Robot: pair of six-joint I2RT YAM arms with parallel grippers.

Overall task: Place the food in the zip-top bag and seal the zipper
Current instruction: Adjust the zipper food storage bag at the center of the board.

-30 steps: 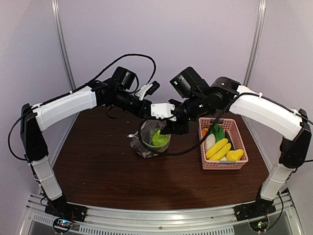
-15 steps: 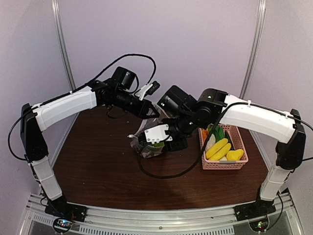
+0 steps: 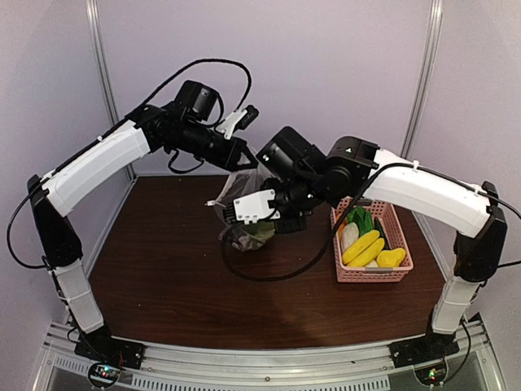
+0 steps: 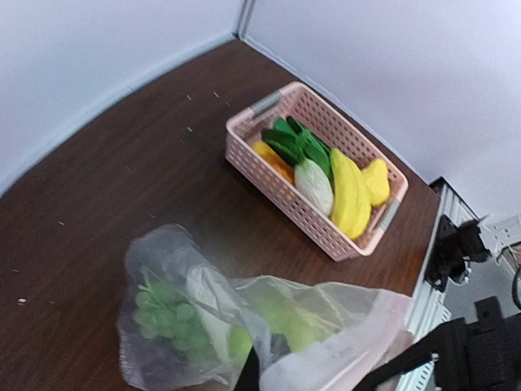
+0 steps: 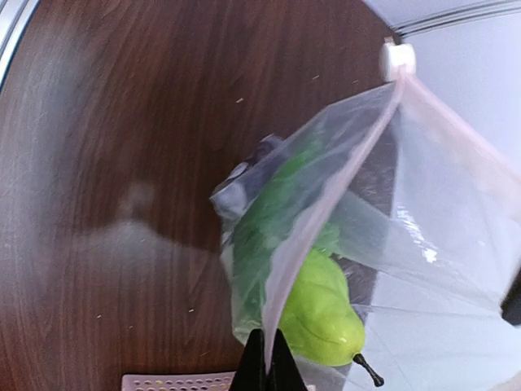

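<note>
The clear zip-top bag (image 3: 242, 235) hangs just above the table with green grapes (image 4: 161, 316) and a green pear-shaped fruit (image 5: 326, 319) inside. My left gripper (image 3: 241, 160) is raised over it, shut on the bag's top edge; its fingers barely show in the left wrist view. My right gripper (image 5: 269, 368) is shut on the pale zipper (image 5: 326, 204) strip at the near end of the mouth. A white slider (image 5: 397, 59) sits at the strip's far end. More food lies in the pink basket (image 3: 400, 270): yellow bananas (image 4: 350, 195), a white radish (image 4: 313, 184) with green leaves, a lemon (image 3: 391, 257).
The pink basket (image 4: 277, 191) stands at the table's right side, close to the right arm's elbow. A black cable (image 3: 277, 273) loops down from the right arm over the brown table (image 3: 163, 277). Grey walls close the back and sides.
My left arm has lifted the bag's top edge higher. My right gripper has come down to the left onto the bag's mouth and shut on the zipper strip.
</note>
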